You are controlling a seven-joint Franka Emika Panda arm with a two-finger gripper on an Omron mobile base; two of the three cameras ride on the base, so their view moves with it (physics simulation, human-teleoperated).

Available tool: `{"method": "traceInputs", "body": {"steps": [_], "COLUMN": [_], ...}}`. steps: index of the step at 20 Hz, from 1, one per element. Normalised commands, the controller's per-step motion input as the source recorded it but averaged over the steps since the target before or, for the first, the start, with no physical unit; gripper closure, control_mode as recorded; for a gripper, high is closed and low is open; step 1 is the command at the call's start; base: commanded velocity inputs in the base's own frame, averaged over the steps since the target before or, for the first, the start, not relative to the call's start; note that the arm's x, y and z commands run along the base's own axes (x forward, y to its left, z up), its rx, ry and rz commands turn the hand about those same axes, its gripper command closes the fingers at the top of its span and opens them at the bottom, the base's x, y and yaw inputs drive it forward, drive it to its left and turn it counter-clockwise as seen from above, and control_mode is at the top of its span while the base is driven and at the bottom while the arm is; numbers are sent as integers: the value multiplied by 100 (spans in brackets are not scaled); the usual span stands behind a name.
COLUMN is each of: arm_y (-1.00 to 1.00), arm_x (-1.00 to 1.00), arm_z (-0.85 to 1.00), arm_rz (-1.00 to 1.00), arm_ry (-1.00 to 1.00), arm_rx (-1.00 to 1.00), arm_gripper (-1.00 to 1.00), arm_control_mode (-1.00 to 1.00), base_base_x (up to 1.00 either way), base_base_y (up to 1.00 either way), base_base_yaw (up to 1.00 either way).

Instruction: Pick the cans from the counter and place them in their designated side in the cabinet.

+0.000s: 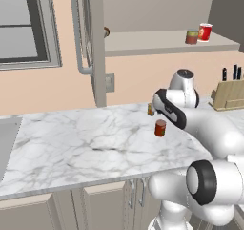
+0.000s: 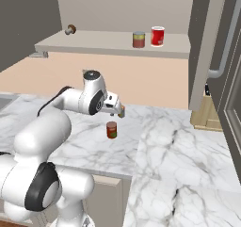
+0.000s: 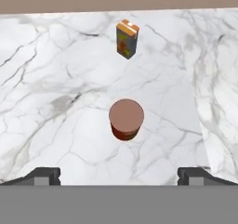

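Cans first: the plain dark red can (image 1: 160,128) stands upright on the white marble counter (image 1: 86,145), out in the open slab, and from the hand view we are looking almost straight down on its round top, sitting between the two dark fingertips (image 3: 44,175) that rise at the bottom corners. The gripper (image 3: 120,176) hangs above it with its jaws spread wide and nothing between them, clear of the can on both sides. Just beyond the can, nearer the wall, a small orange carton (image 3: 127,38) stands on the marble, apart from the can. Up in the beige cabinet (image 2: 117,44), the shorter can with the teal top (image 2: 138,39) is on the inner shelf, standing just beside a bright red can with a white rim (image 2: 157,36); whether the two touch is hard to say. The cabinet door (image 1: 95,43) is swung open, its long grey bar handle (image 1: 79,33) facing the room. Off to the arm's right on the counter, a wooden knife block (image 1: 228,94) sits against the wall with dark handles poking up.
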Motion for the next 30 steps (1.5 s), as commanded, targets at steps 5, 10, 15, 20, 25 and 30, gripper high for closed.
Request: {"method": "traceInputs", "body": {"steps": [5,10,15,20,25,30], "arm_y": [-3,-5,-2,0,0,0], "arm_x": [11,8,5,5,5,6], "arm_z": [-14,-17,-15,-16,-17,-19], "arm_rz": [1,1,0,0,0,0], "arm_ry": [0,1,0,0,0,1], "arm_rx": [0,0,0,0,0,0], "arm_gripper": [-100,-100,-100,-100,-100,-100], "arm_control_mode": [-100,-100,-100,-100,-100,-100], "base_base_x": [0,0,0,0,0,0], "base_base_y": [0,0,0,0,0,0], "base_base_yaw": [0,0,0,0,0,0]}}
